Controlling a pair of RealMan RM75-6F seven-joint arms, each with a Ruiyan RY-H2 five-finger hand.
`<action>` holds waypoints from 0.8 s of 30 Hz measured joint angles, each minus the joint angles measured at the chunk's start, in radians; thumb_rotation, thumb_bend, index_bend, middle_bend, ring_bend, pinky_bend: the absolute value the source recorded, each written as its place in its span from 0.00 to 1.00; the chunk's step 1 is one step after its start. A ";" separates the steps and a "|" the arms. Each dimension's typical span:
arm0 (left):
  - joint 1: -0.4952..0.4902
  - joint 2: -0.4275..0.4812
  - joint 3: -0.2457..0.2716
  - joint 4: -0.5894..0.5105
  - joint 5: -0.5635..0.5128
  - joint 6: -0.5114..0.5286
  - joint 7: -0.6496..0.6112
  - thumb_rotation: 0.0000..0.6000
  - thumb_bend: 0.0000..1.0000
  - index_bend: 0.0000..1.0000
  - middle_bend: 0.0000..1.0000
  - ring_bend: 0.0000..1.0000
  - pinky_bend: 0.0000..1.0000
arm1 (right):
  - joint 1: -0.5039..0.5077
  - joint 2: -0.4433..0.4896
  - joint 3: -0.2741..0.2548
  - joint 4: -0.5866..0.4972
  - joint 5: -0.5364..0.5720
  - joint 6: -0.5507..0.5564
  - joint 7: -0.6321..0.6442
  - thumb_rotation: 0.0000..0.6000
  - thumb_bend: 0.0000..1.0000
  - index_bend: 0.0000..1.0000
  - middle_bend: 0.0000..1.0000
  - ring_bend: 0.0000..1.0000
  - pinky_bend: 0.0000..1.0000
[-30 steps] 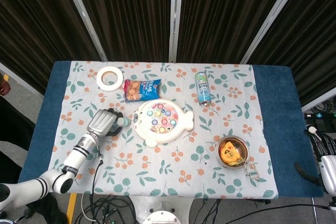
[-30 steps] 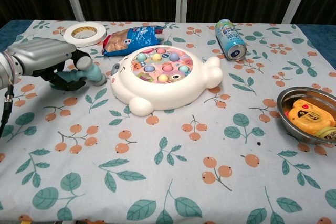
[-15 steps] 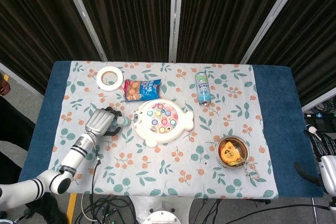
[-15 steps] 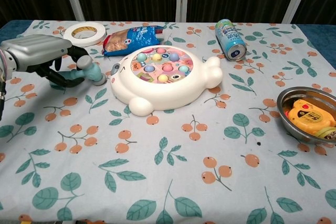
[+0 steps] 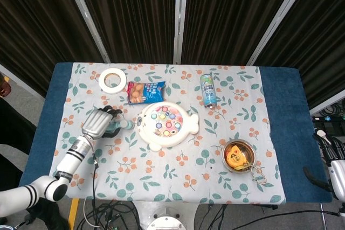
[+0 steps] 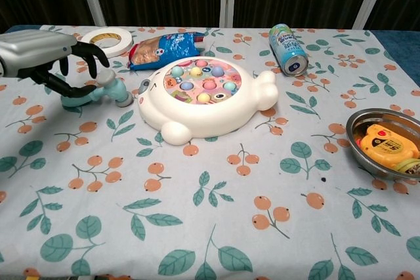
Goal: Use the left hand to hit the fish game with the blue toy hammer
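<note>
From the head view, the left hand (image 5: 96, 123) has drawn back leftward since a second ago, the blue toy hammer (image 5: 119, 126) now just off its fingertips, the fish game (image 5: 166, 124) beyond. In the chest view its fingers (image 6: 84, 54) spread, released, above the hammer lying on the cloth, left there as the hand withdraws. The right hand is at the head view's right edge.

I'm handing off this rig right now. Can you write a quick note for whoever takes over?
Left hand: open, fingers spread above the blue toy hammer, not gripping it.
Right hand: open, its black fingers showing at the head view's right edge.
The hammer lies on the tablecloth just left of the fish game, head toward the game.
Done: hammer released, not in hand.
Left: draw the left hand away, leaving the hammer on the cloth.
</note>
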 measured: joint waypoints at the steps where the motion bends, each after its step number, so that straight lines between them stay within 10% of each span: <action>1: 0.006 0.014 0.000 -0.014 0.001 0.008 -0.003 0.70 0.36 0.17 0.26 0.11 0.27 | 0.000 0.001 0.000 0.000 0.000 0.001 0.000 1.00 0.19 0.00 0.15 0.00 0.00; 16: 0.334 0.255 -0.002 -0.184 -0.015 0.412 -0.180 0.75 0.30 0.16 0.22 0.07 0.14 | 0.025 0.013 0.005 0.005 0.005 -0.040 0.028 1.00 0.20 0.00 0.10 0.00 0.00; 24: 0.531 0.297 0.080 -0.252 0.031 0.592 -0.227 0.94 0.30 0.16 0.22 0.07 0.13 | 0.039 -0.005 0.006 -0.012 -0.011 -0.044 0.003 1.00 0.20 0.00 0.10 0.00 0.00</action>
